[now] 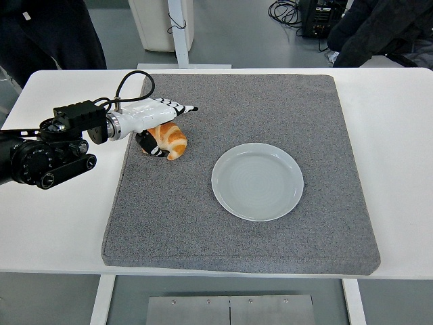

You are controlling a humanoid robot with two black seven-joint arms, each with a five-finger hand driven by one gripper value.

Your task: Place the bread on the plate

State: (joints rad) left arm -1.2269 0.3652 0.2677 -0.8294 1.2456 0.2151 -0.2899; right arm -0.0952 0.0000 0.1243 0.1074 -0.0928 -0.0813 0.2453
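Note:
A golden croissant (173, 141) lies on the grey mat (270, 108) at its far left. My left hand (170, 128) reaches in from the left and straddles it. The white fingers (177, 106) stretch straight out over the top of the bread, and the black thumb (146, 143) sits low against its left side. The hand is open, not closed on the bread. An empty pale round plate (257, 181) rests at the mat's middle, a short way right of the croissant. My right arm does not show.
The mat covers most of the white table (399, 135). People in dark clothing stand beyond the far edge at the top left (47, 34) and top right (379, 27). A cable (135, 81) loops above my left wrist.

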